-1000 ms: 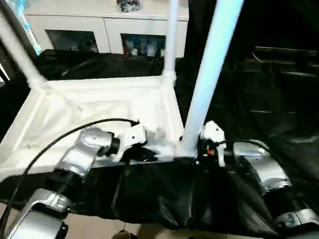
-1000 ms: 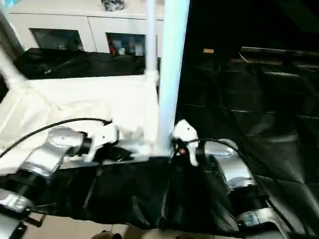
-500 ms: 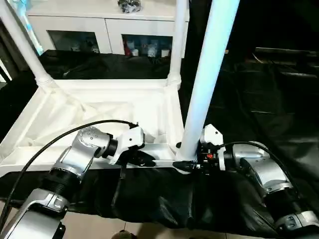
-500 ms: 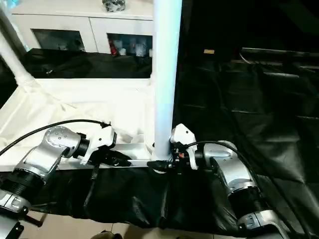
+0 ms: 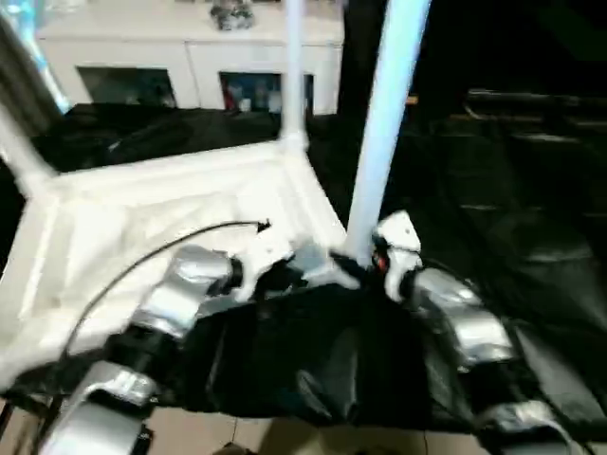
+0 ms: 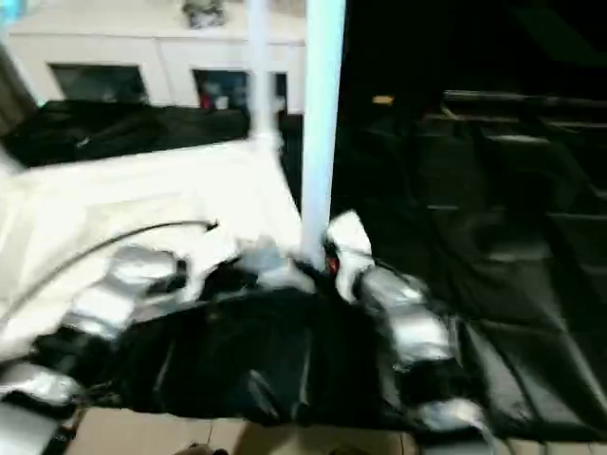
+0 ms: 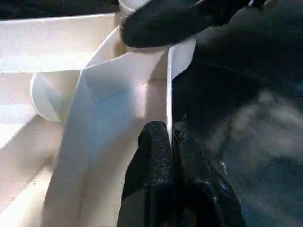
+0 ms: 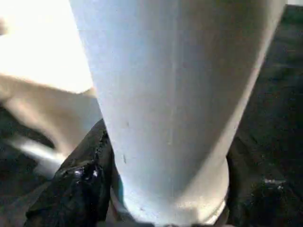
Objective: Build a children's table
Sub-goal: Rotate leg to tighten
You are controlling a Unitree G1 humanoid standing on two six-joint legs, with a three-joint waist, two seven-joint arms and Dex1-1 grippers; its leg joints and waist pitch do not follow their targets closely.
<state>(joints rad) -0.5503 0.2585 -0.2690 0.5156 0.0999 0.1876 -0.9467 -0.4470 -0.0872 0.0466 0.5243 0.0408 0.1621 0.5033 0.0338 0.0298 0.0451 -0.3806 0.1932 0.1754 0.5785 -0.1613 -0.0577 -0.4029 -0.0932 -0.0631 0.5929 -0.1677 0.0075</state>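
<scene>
The children's table lies upside down: a white tabletop [image 5: 142, 209] with three white legs standing up from its corners. The nearest leg [image 5: 379, 123] rises from the near right corner. My right gripper [image 5: 353, 263] is at that leg's base, and in the right wrist view its black fingers [image 8: 80, 184] press both sides of the leg [image 8: 170, 94]. My left gripper [image 5: 289, 275] is at the near edge just left of that corner. It is shut on the tabletop's thin white rim [image 7: 168, 90], which sits pinched between its fingertips [image 7: 154, 156].
A white cabinet with glass doors [image 5: 190, 66] stands behind the tabletop. Black sheeting [image 5: 493, 190] covers the surface to the right and hangs in folds over the near edge [image 5: 303, 360]. A strip of tan floor [image 5: 285, 441] shows below.
The whole picture has shifted and blurred, so the camera moved. My right gripper's fingers have closed in on the leg's base. The near right corner now sits higher in the picture, and the tabletop looks turned.
</scene>
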